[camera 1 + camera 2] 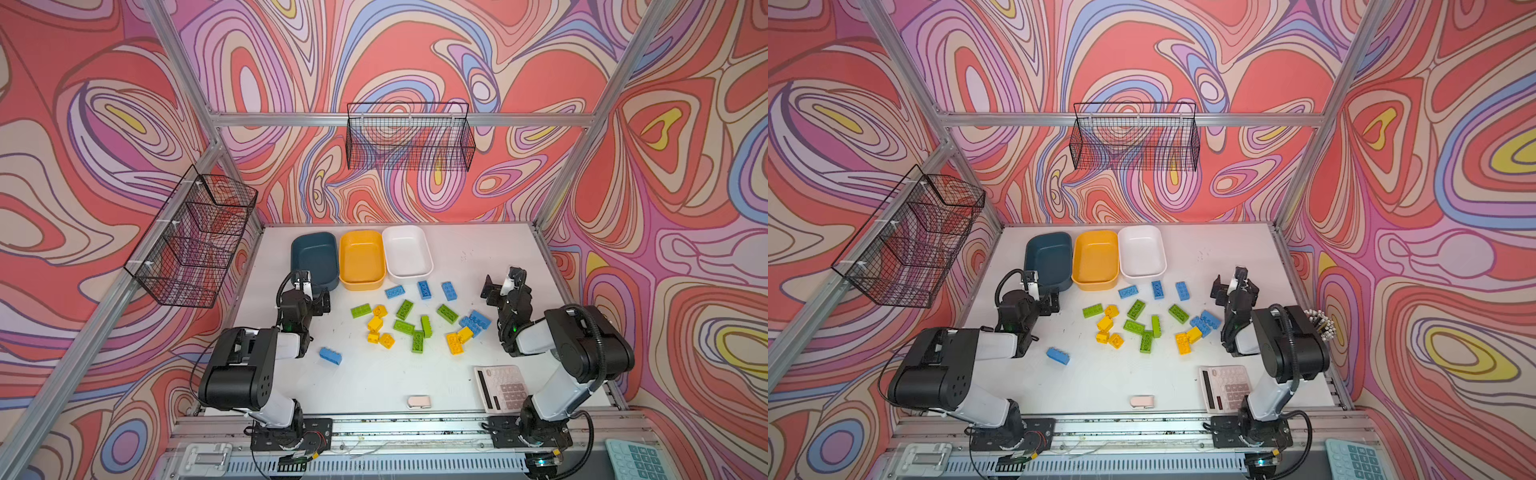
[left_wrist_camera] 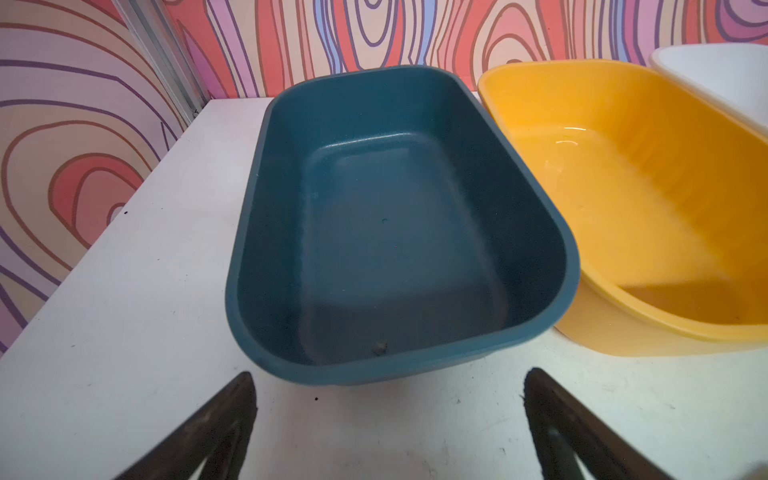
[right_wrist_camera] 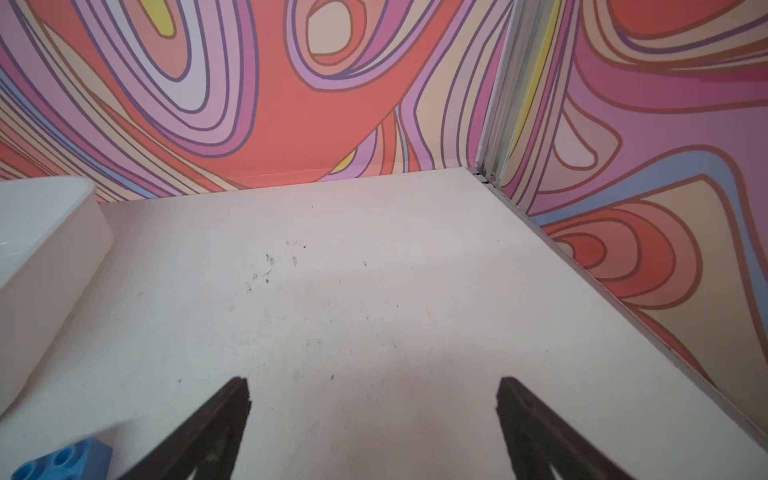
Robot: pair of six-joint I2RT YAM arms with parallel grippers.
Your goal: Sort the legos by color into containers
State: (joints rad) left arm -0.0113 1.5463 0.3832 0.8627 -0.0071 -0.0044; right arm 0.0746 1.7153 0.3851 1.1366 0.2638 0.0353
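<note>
Key markings on the pink calculator (image 1: 500, 388) were too small to read. Blue, lime green and yellow studded plastic legos (image 1: 405, 309) lay scattered on the white desk (image 1: 374, 374), in front of the dark teal-blue rounded plastic tub (image 2: 399, 232), yellow-orange tub (image 1: 360, 259) and white tub (image 1: 406, 251). Only the left wrist view showed a dark speck (image 2: 380, 347) inside the teal one. The left hand (image 2: 388, 374) and right hand (image 3: 372, 380) both stood released, grasping nothing.

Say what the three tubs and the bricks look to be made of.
Teal tub: moulded plastic, matte and faintly speckled, no glare. Yellow tub: seemingly the same plastic but glossier, with bright highlights on its floor. White tub: likely the same, smooth. Bricks: hard plastic, evenly coloured, with moulded studs.
</note>
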